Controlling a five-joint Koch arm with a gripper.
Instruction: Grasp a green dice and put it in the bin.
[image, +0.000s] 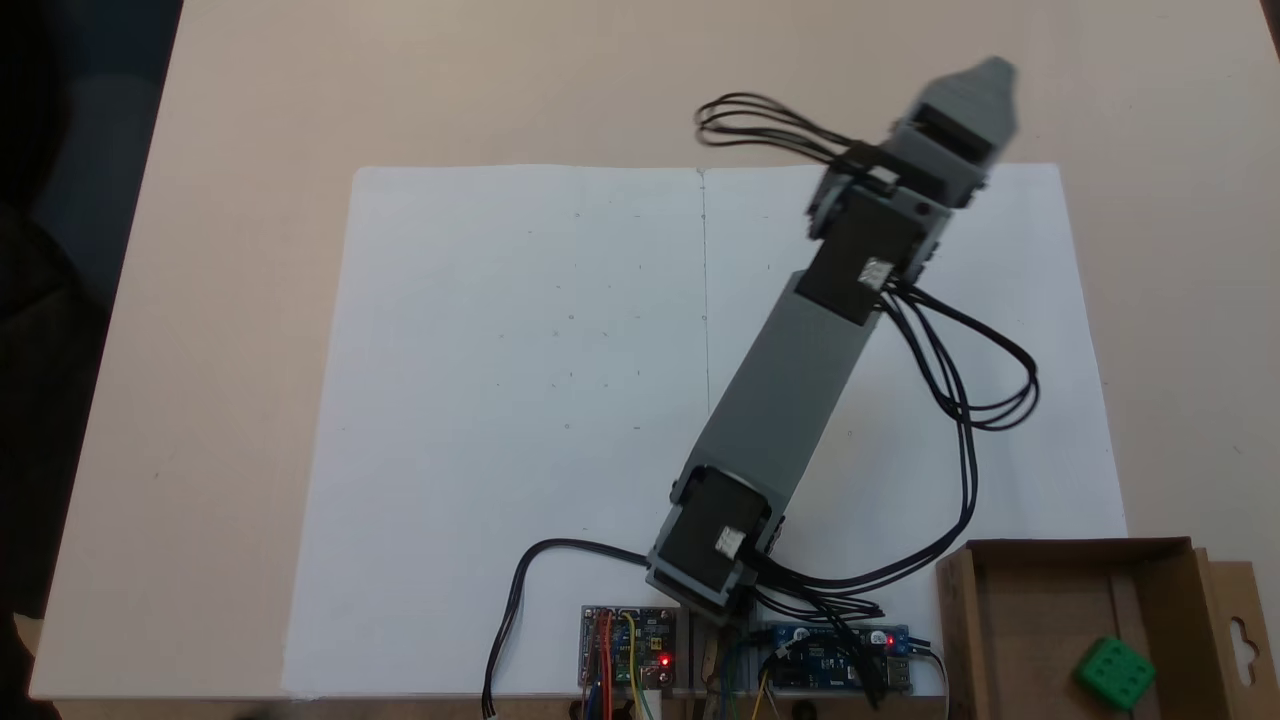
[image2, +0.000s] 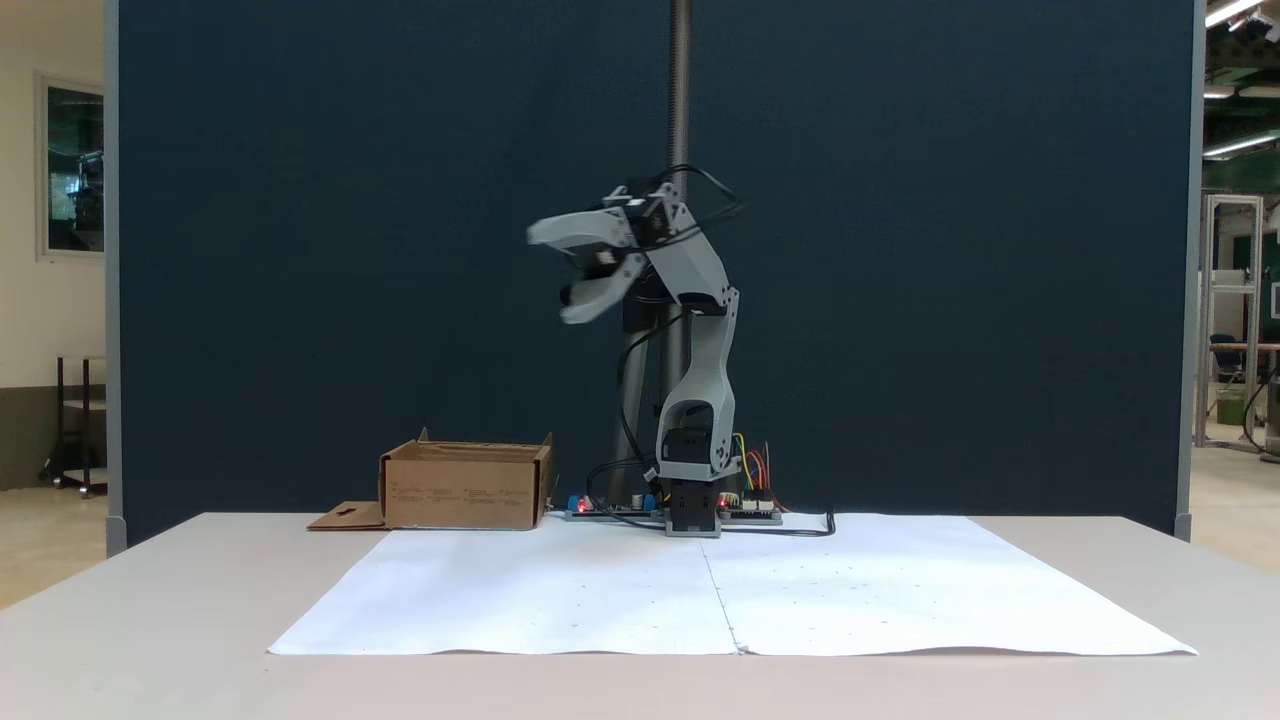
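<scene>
With my arm raised well above the table, my gripper (image2: 553, 274) hangs in mid-air in a fixed view, jaws partly open like a beak, nothing between them. Blurred at the tips. From above in a fixed view, the gripper (image: 985, 85) shows past the far edge of the white paper (image: 520, 400), its tip smeared; the opening cannot be read from there.

The green dice (image: 1115, 673) lies inside the bin (image: 1030, 640), on the floor of the box, toward its right wall in that view, tilted a little, pips on the top face. It is well apart from my gripper.

The bin (image2: 465, 487) sits on the table (image2: 150, 620) beside my base, just off the corner of the white paper (image2: 730, 600). Its flap with the hang-hole cutout (image: 1240, 630) lies flat outward on the side away from my base.

Black cables (image: 960, 400) loop off my arm. Two circuit boards at my base (image: 628, 650) show red lights. Dark blue partition (image2: 900, 250) behind me.
</scene>
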